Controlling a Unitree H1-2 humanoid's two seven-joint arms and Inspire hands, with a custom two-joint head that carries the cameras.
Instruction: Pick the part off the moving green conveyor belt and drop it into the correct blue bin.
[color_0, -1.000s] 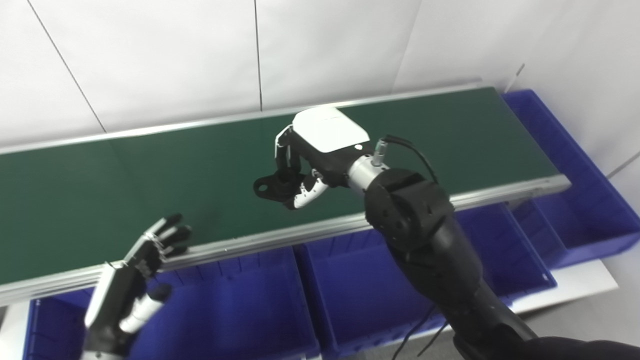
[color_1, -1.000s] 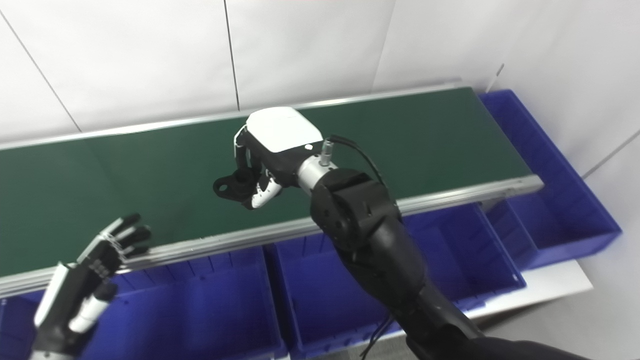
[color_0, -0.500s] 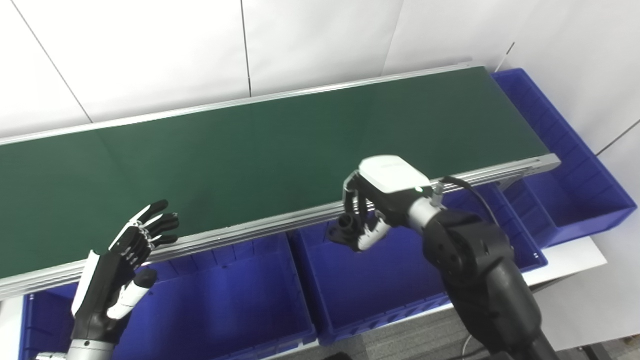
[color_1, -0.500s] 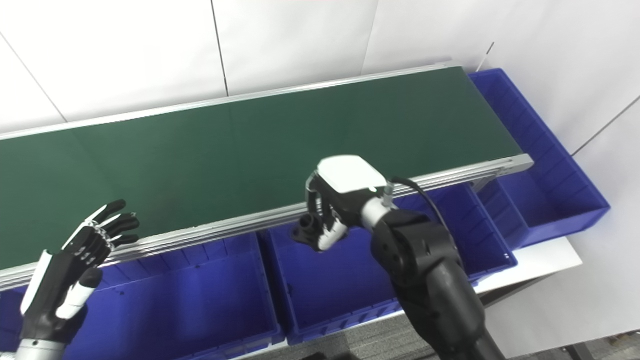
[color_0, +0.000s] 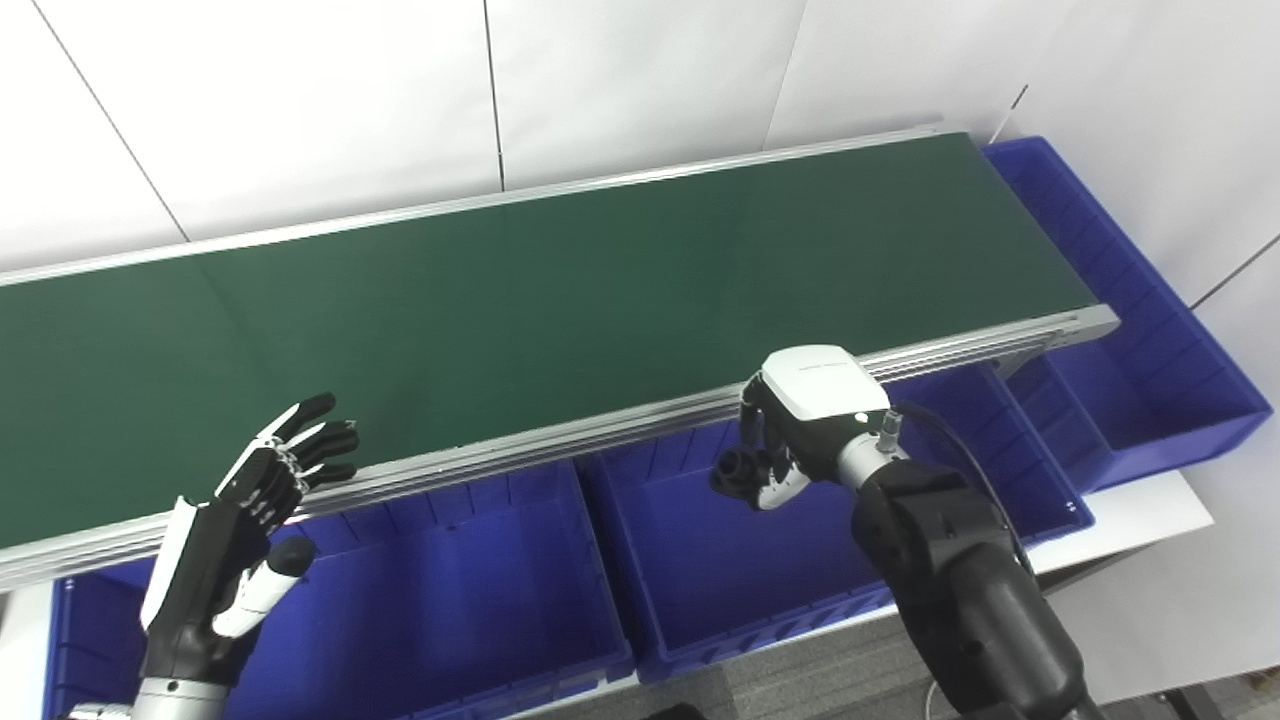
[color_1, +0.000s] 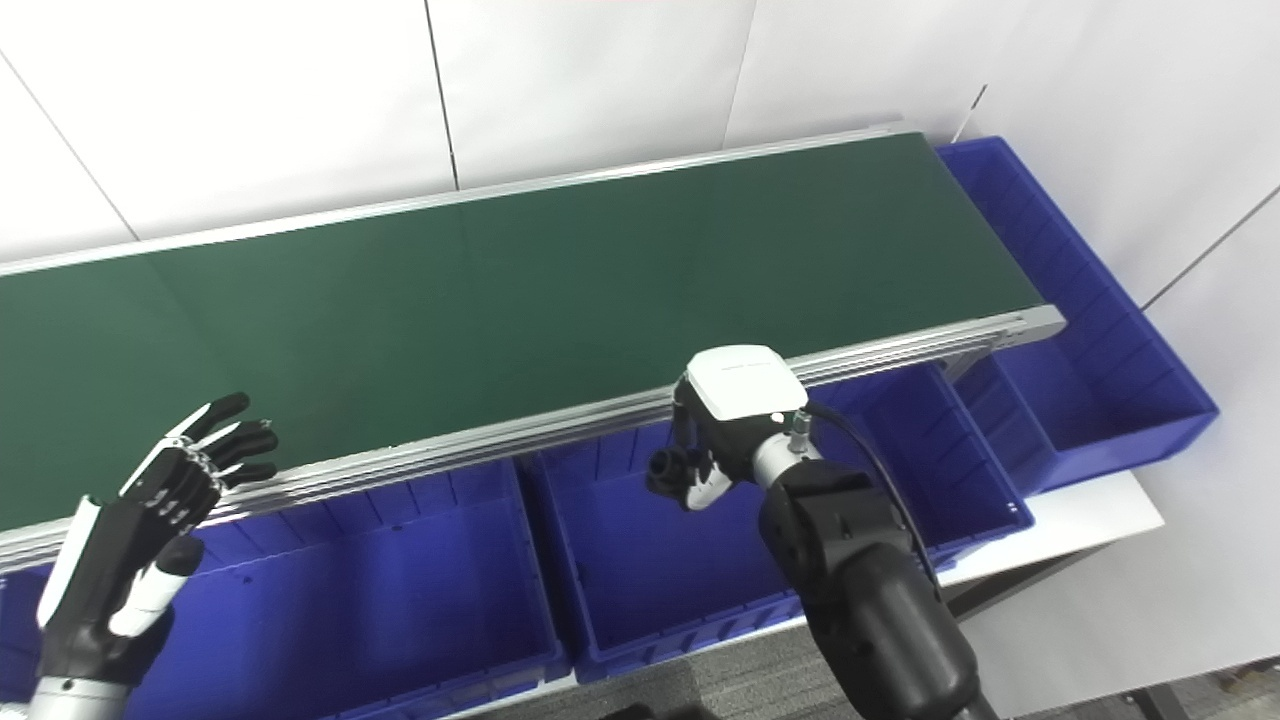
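Right robot hand (color_0: 800, 430): fingers closed around black part (color_0: 735, 470), held over middle blue bin (color_0: 700, 610), just off green conveyor belt (color_0: 500, 300) at 6 o'clock. Left robot hand (color_1: 150, 520): open, fingers spread, empty. No legible writing; both views agree.

Carried off the green conveyor belt (color_0: 560, 290), across its near edge, and now hanging over the middle blue bin (color_0: 700, 580): the black part (color_0: 735, 472), clamped throughout in the right robot hand (color_0: 790, 440). Drawn back with it toward the near right, the right arm, now lower than half a second ago. Barely shifted, fingers spread, at the belt's near left edge: the left robot hand (color_0: 240, 540).
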